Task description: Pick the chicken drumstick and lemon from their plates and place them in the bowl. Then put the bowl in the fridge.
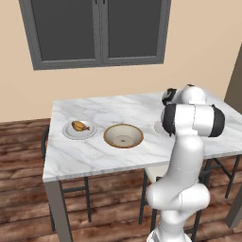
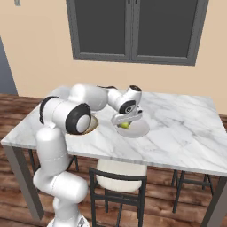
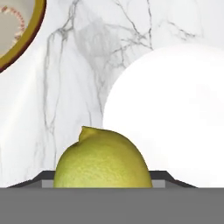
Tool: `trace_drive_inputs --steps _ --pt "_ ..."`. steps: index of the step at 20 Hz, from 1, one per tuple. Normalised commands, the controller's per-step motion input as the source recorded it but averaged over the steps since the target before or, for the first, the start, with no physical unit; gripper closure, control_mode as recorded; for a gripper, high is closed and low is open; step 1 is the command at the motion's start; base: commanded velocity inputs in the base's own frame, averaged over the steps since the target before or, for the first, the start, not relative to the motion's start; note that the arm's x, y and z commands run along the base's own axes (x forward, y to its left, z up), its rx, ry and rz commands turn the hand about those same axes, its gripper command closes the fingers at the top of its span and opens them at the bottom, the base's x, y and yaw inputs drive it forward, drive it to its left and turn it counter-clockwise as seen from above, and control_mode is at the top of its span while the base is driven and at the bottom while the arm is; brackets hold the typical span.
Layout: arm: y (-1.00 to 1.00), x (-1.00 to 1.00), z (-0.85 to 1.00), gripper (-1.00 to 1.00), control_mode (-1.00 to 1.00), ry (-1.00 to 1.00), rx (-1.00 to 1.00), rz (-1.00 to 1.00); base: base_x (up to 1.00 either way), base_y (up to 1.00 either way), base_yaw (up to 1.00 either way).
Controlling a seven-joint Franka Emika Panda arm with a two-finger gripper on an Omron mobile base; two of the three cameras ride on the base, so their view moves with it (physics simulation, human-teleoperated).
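The yellow-green lemon point(image 3: 103, 159) sits between my gripper's fingers, close under the hand camera. My gripper point(image 2: 126, 123) is shut on the lemon point(image 2: 125, 126), holding it just over the left edge of its pale plate point(image 2: 136, 129), which appears white in the hand view point(image 3: 175, 113). The tan-rimmed bowl point(image 1: 123, 135) stands in the middle of the marble table point(image 1: 94, 156), and its rim shows in the hand view's upper left corner point(image 3: 26, 48). The orange-brown chicken drumstick point(image 1: 80, 126) lies on the other plate point(image 1: 71, 133), left of the bowl. The fridge is out of view.
The table's near edge runs just in front of the bowl and plates. A cream-seated dark chair point(image 2: 116, 176) is tucked under the table by my base, with more chairs at the sides. A dark-framed window point(image 1: 99, 30) is set in the wall behind.
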Motion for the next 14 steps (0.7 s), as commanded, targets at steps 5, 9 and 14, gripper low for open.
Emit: trace_drive_inputs --steps 5,9,14 --pt "0.58 -0.35 0.11 1.00 -1.00 -0.13 0.00 -0.14 0.00 0.00 0.00" --pt "0.64 -0.25 0.08 1.00 -1.00 -0.05 0.00 -0.14 0.00 0.00 0.00" --pt "0.68 -0.07 0.13 1.00 -1.00 -0.01 -0.04 -0.10 0.00 0.00 0.00"
